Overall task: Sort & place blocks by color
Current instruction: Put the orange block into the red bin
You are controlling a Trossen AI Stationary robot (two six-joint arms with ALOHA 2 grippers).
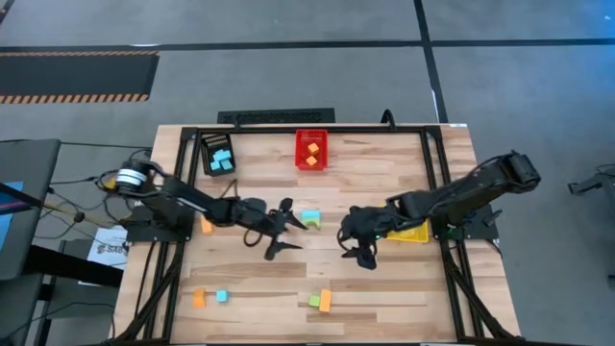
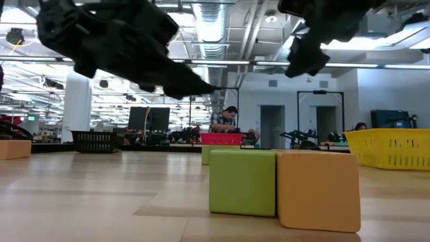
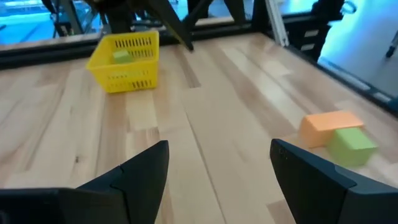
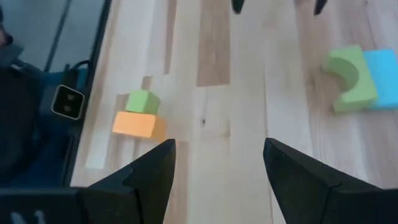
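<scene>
- Blocks (image 1: 320, 301) lay loose on the table (image 1: 404, 288); an orange bar touching a green cube sat near its front edge.
- Left gripper (image 1: 281, 234) and right gripper (image 1: 357, 240) hovered mid-table, fingers apart, holding nothing.
- Both were similarly near that pair.
- Yellow bin (image 3: 126, 61) held one green block.

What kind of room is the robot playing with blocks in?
Probably a robotics lab or workshop. The low view shows bare ceiling ducts, workbenches with a person busy behind, and the wooden table sits in a metal frame on a grey concrete floor.
</scene>
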